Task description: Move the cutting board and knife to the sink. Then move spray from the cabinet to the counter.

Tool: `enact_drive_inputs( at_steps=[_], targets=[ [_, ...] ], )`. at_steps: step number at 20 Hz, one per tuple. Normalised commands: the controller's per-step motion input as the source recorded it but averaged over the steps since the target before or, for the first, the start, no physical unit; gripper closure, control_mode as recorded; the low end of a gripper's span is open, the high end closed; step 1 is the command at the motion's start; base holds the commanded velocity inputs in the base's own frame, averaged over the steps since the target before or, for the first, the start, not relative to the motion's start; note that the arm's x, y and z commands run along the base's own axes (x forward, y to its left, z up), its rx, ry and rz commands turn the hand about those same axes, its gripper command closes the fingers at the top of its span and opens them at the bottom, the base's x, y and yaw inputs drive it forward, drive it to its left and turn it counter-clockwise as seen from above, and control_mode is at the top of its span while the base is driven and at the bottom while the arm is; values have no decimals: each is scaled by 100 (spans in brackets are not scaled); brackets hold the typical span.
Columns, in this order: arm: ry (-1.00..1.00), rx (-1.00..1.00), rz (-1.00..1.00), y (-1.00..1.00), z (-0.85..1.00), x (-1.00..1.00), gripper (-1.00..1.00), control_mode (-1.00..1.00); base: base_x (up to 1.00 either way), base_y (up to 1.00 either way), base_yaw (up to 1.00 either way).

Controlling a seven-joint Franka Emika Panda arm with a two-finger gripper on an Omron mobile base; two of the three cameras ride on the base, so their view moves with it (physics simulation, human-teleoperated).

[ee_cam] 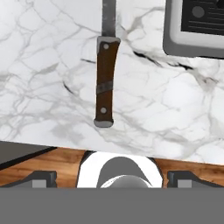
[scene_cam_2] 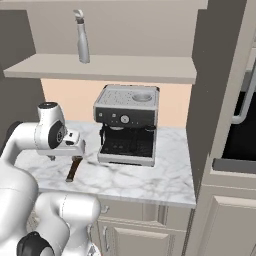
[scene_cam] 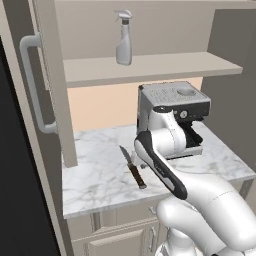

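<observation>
The knife (scene_cam: 132, 168) lies on the white marble counter (scene_cam: 100, 186), grey blade pointing toward the wall and brown handle (ee_cam: 106, 83) toward the counter's front edge. My gripper (scene_cam_2: 64, 156) hovers low over the counter just in front of the handle (scene_cam_2: 74, 168), open, with nothing between its fingertips (ee_cam: 41, 178). The pale grey spray (scene_cam: 123, 40) stands upright on the shelf of the open cabinet (scene_cam: 165, 67); the same spray (scene_cam_2: 82, 41) shows at the shelf's left in the right base view. The cutting board and the sink are out of view.
A steel coffee machine (scene_cam: 172, 107) stands on the counter right of the knife, close beside my arm. The cabinet's door (scene_cam: 50, 75) hangs open on the left with its curved handle (scene_cam: 34, 85). A tall unit with an oven (scene_cam_2: 240, 130) borders the counter's right end.
</observation>
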Motion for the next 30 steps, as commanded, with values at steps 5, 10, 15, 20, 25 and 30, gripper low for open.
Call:
enact_drive_inputs(
  at_steps=[5,10,15,20,25,30],
  targets=[
    [0,0,0,0,0,0,-100,100,0,0,0],
    [0,0,0,0,0,0,-100,100,0,0,0],
    [0,0,0,0,0,0,-100,100,3,0,0],
    [-1,2,0,14,-5,24,-100,-100,3,3,0],
    [0,1,-3,16,-25,45,-100,-100,0,0,0],
    [4,0,0,6,-33,32,-100,-100,0,0,0]
  ],
)
